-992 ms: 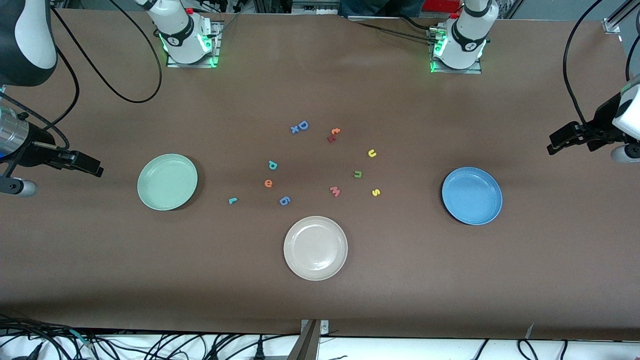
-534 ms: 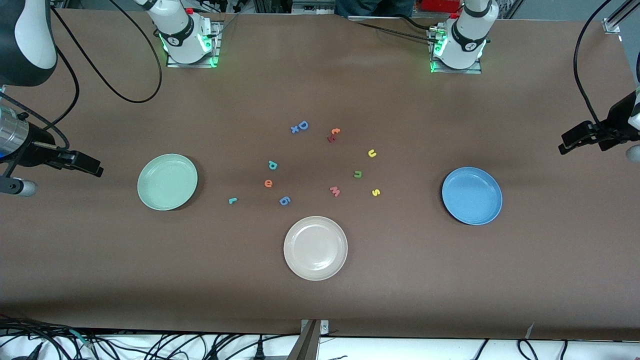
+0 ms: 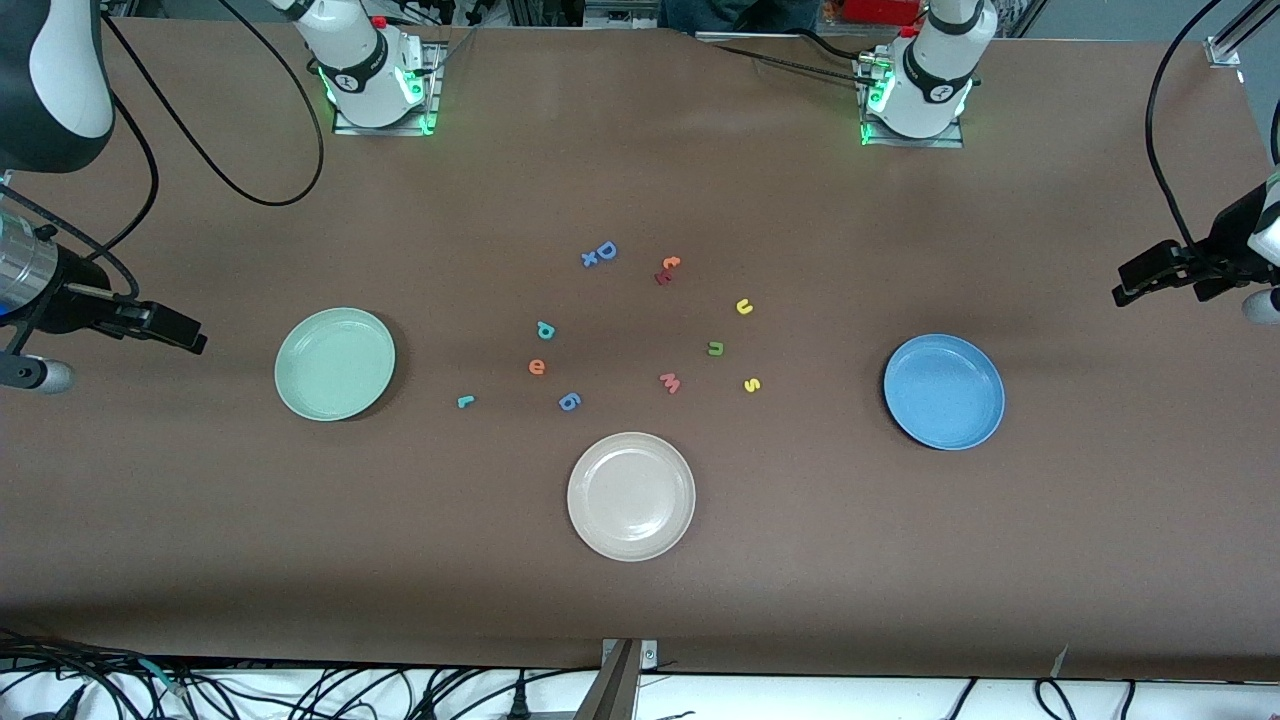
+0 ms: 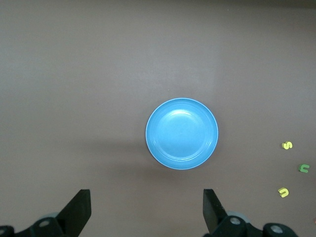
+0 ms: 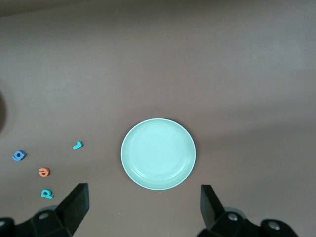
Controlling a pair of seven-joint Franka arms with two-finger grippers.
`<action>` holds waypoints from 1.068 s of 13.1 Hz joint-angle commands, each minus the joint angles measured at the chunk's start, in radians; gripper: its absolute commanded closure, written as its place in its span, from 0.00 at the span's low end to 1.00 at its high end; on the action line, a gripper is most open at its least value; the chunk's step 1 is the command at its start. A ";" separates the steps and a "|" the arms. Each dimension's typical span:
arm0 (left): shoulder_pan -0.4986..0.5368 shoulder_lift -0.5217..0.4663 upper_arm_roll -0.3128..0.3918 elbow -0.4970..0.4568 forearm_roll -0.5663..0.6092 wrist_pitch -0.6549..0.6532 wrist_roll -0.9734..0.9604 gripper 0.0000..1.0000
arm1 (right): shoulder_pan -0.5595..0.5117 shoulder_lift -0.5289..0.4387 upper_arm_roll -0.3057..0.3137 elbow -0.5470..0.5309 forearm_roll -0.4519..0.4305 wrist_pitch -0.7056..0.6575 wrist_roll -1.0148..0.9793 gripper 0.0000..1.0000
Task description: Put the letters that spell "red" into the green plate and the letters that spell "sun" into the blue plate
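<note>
The teal r (image 3: 465, 402), orange e (image 3: 537, 367) and teal d (image 3: 545, 329) lie on the table between the middle and the empty green plate (image 3: 335, 363). The yellow s (image 3: 752, 385), olive n (image 3: 716, 348) and yellow u (image 3: 744, 307) lie toward the empty blue plate (image 3: 943, 391). My left gripper (image 3: 1125, 285) hangs open over the left arm's end of the table, with the blue plate (image 4: 181, 133) in its wrist view. My right gripper (image 3: 195, 340) hangs open over the right arm's end, with the green plate (image 5: 158, 153) in its wrist view. Both hold nothing.
A beige-white plate (image 3: 631, 495) sits nearest the front camera, mid-table. Other letters lie among the task's: a blue D (image 3: 605, 250) with a blue x (image 3: 589, 259), a blue 6 (image 3: 569, 402), a pink w (image 3: 670, 382), and an orange t (image 3: 671, 263) on a red letter (image 3: 662, 277).
My left gripper has shifted a little toward the left arm's end of the table. The right arm and all letters have stayed put.
</note>
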 commanded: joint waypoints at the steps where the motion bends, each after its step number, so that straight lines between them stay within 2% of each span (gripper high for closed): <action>1: 0.001 0.014 -0.001 0.027 -0.025 -0.042 0.028 0.00 | -0.006 -0.014 0.002 -0.017 0.004 0.011 -0.006 0.00; 9: 0.004 0.029 0.001 0.037 -0.042 -0.091 0.054 0.00 | -0.006 -0.012 0.002 -0.017 0.002 0.018 -0.006 0.00; 10: 0.006 0.031 0.002 0.045 -0.074 -0.107 0.054 0.00 | -0.006 -0.012 0.002 -0.017 0.002 0.018 -0.006 0.00; 13: 0.058 0.054 0.004 0.079 -0.278 -0.116 0.106 0.00 | -0.006 -0.012 0.002 -0.017 0.002 0.018 -0.006 0.00; 14: 0.059 0.054 0.002 0.080 -0.306 -0.118 0.140 0.00 | -0.006 -0.012 0.002 -0.018 0.002 0.018 -0.006 0.00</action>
